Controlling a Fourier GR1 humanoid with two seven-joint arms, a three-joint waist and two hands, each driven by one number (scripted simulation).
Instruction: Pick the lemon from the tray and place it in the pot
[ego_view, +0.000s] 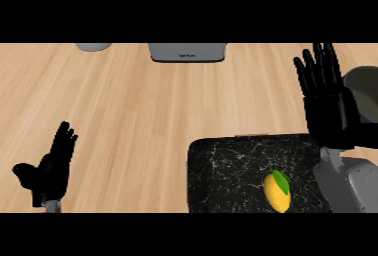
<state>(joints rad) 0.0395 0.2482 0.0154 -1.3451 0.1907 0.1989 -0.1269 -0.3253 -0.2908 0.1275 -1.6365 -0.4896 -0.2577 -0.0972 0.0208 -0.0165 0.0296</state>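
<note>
Lemon (278, 192) lies at 5 o'clock on black marbled tray (221, 170); likely light, stiff, smooth-skinned, so grasp across its middle. Right robot hand (325, 95) released, above tray; pot (365, 90) at 3 o'clock. Left robot hand (50, 167) released, resting at 8 o'clock.

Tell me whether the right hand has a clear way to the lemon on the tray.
Probably yes: the right hand is open above the tray's far edge, and nothing covers the lemon.
</note>
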